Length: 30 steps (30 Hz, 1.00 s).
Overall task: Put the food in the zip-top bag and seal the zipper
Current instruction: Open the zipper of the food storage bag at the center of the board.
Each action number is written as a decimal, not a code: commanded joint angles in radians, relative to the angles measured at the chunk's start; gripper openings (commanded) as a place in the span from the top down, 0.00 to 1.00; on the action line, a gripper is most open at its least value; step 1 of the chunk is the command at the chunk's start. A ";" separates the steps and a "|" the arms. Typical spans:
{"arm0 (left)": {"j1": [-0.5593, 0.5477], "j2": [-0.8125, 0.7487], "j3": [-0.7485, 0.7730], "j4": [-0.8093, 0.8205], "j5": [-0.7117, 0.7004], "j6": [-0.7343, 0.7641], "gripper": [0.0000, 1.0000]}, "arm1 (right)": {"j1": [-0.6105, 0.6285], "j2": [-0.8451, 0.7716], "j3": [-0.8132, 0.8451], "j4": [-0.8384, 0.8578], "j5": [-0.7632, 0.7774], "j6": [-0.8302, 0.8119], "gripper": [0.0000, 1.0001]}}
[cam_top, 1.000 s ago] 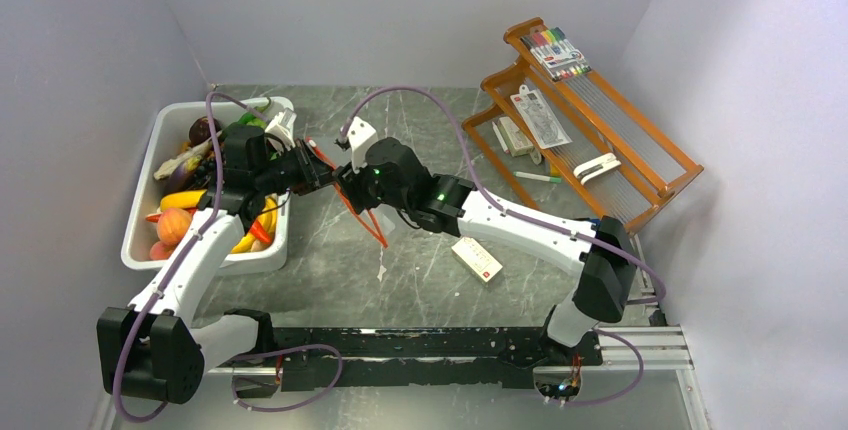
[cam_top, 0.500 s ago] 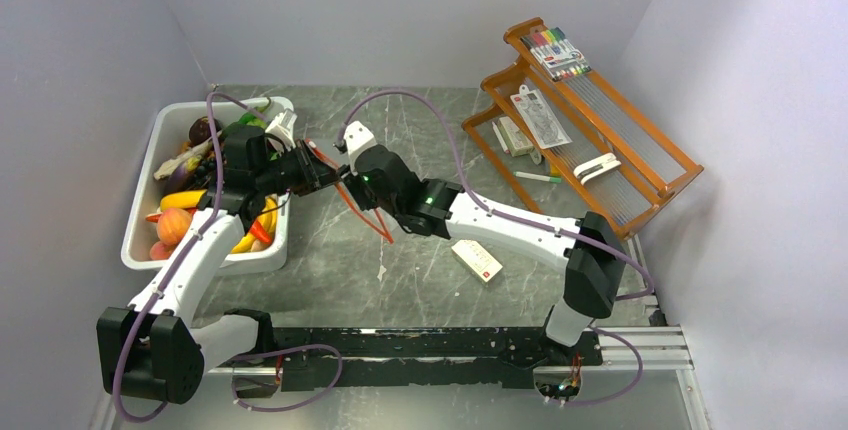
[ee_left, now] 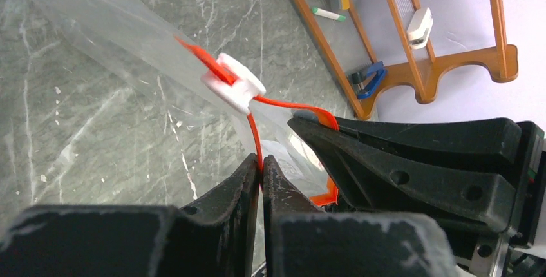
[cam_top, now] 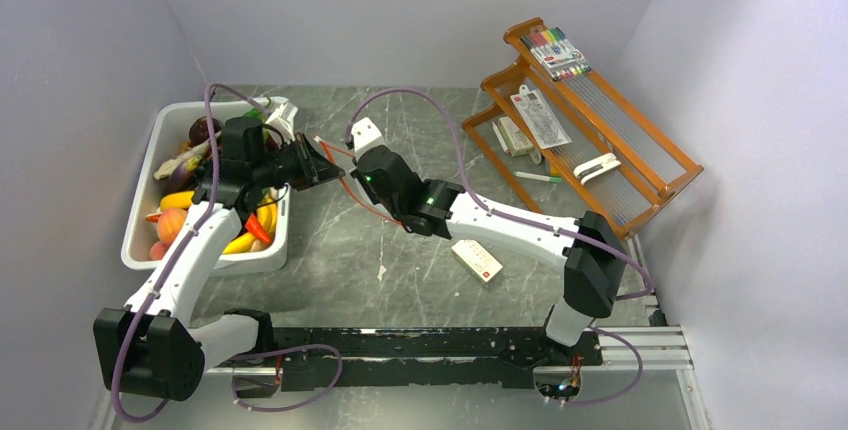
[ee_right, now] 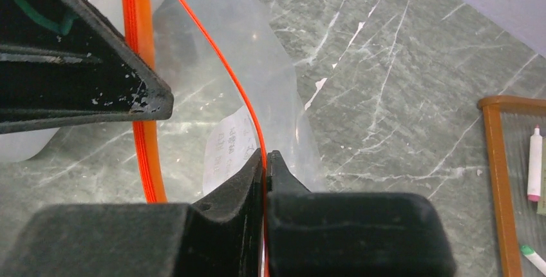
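Note:
The clear zip-top bag (ee_left: 96,26) hangs between my two grippers over the table, beside the tub. Its red-orange zipper (ee_left: 254,129) carries a white slider (ee_left: 233,84). My left gripper (ee_left: 261,160) is shut on one lip of the zipper. My right gripper (ee_right: 265,154) is shut on the other, thin lip of the zipper (ee_right: 225,71), the bag (ee_right: 257,45) spread beyond it. In the top view the left gripper (cam_top: 318,165) and right gripper (cam_top: 352,175) stand close together. The food, a banana (cam_top: 183,199), a peach (cam_top: 174,222) and an eggplant (cam_top: 205,130) among it, lies in the white tub (cam_top: 160,135).
A small white-and-red box (cam_top: 477,259) lies on the marble table under the right arm. A wooden rack (cam_top: 590,140) at the back right holds a markers pack (cam_top: 556,53) and small stationery. Walls close in on the left, back and right.
My right gripper has closed on the zipper's lip. The left gripper, still shut on the zipper, has stayed about where it was.

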 commanded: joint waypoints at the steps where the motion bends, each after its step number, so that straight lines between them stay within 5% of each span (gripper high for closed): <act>1: -0.004 -0.008 0.028 -0.024 0.046 0.013 0.93 | -0.006 -0.022 -0.003 0.019 0.003 0.009 1.00; 15: -0.004 0.014 0.189 -0.235 -0.047 0.108 0.93 | -0.126 -0.161 0.048 -0.086 0.036 0.026 1.00; 20: -0.004 0.025 0.175 -0.208 0.001 0.103 0.93 | -0.126 -0.183 0.048 -0.065 -0.067 0.058 1.00; 24: -0.004 0.038 0.157 -0.093 0.131 0.068 0.78 | -0.123 -0.180 0.037 -0.033 -0.174 0.124 1.00; 30: -0.004 0.033 0.156 -0.019 0.195 0.063 0.39 | -0.117 -0.147 0.006 -0.036 -0.123 0.160 1.00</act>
